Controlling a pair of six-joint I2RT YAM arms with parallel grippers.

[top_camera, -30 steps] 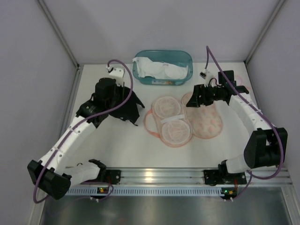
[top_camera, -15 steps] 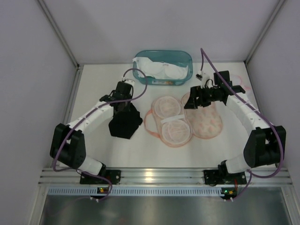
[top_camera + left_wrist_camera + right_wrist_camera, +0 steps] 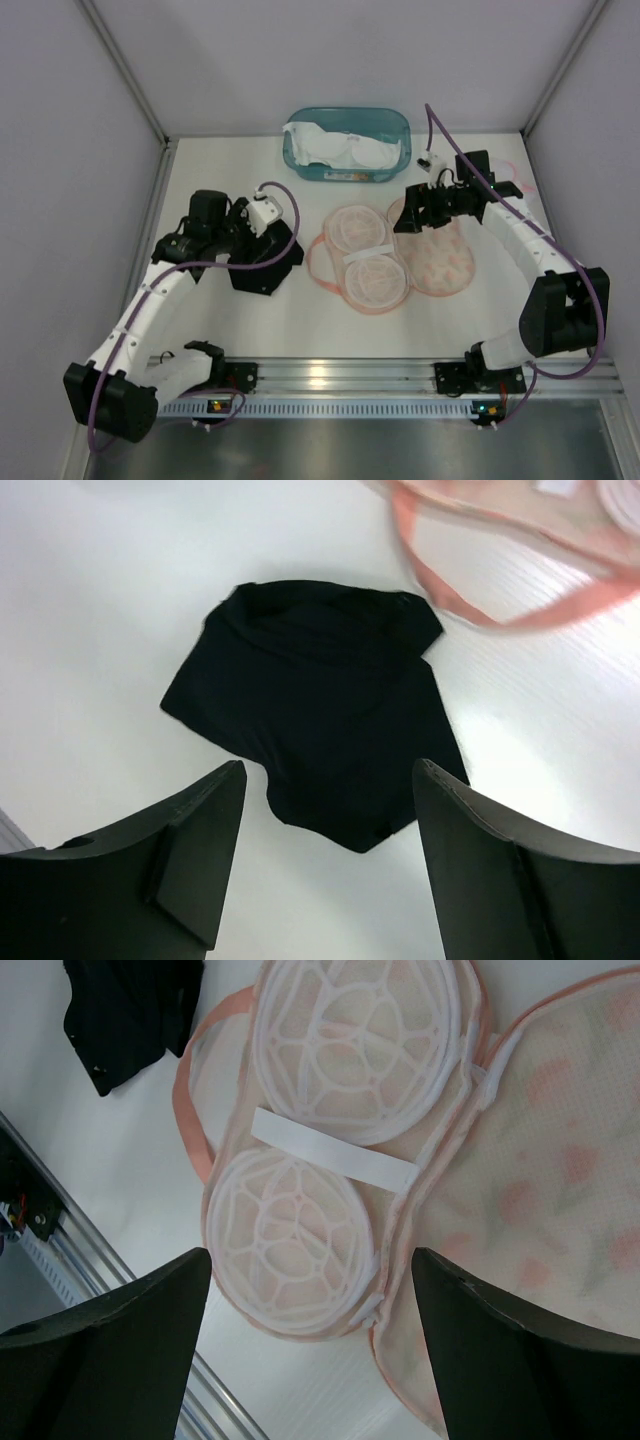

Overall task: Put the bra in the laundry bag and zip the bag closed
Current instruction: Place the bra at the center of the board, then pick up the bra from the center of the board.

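bra down on table, both pincers empty

- bra (image 3: 265, 262): black, bunched flat on the table (image 3: 200, 180), just left of the bag (image 3: 375, 270), not touching it, not in it.
- left gripper (image 3: 328, 780): hangs over the bra, jaws apart, holding nothing.
- right gripper (image 3: 310, 1260): over the bag, jaws wide, holding nothing.
- handling, judged: light, limp cloth, will drape and sag; not fragile, not slippery. best pinched at the thicker folded edge on the far side, low to the table; a thin single layer may slip out.
- orientation: rough square heap, no clear long axis, slightly longer far-left to near-right; one corner points toward the rail. cups and straps not distinguishable.
- bag lies open, facing up, two cage cups in a diagonal row, flap spread right.
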